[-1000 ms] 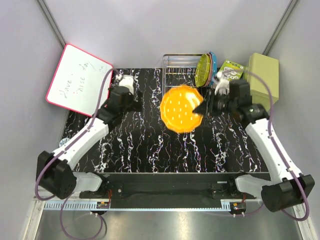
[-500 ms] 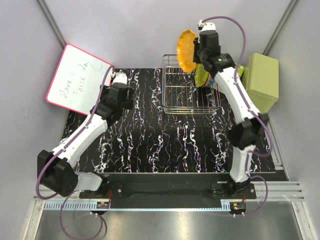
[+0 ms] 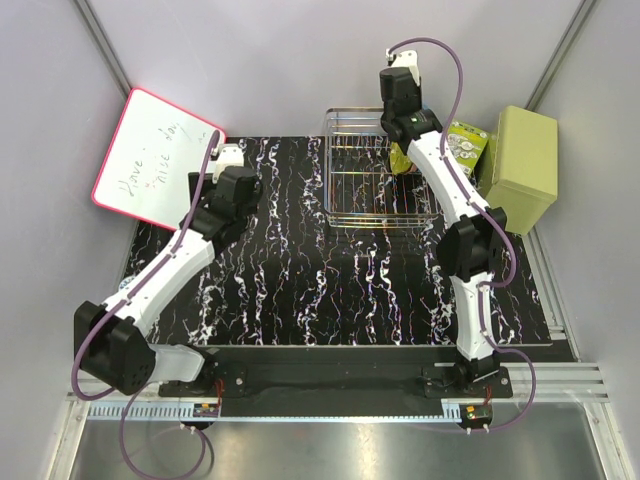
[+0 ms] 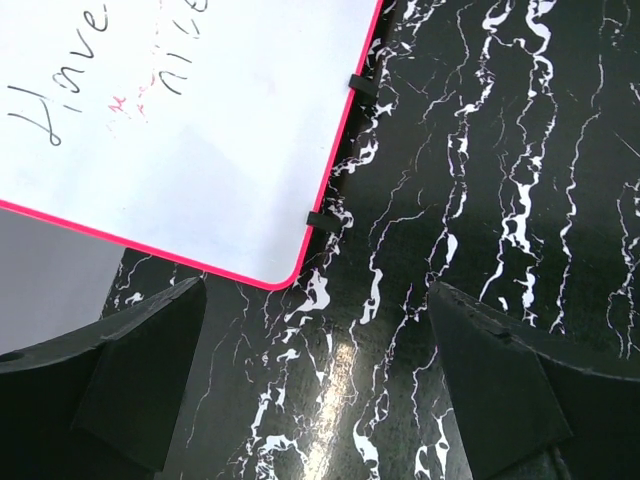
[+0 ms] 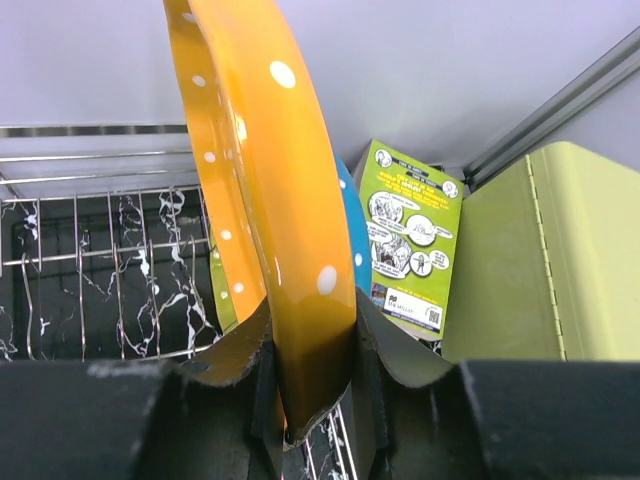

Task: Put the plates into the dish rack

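Note:
My right gripper is shut on the lower rim of the orange plate, which stands on edge above the right end of the dish rack. Behind it a blue plate and a lime green plate stand upright in the rack. From above, the right gripper hangs over the rack's far right corner and covers the orange plate; the lime plate peeks out beside the arm. My left gripper is open over bare table, next to the whiteboard's corner; from above, the left gripper sits at far left.
A pink-framed whiteboard leans at the far left. A green comic booklet and an olive-green box stand right of the rack. The black marbled table stretches between the arms' bases and the rack.
The right arm swung the orange plate from above the table's middle up and over the rack, turning it from flat to on edge. The left arm shifted slightly.

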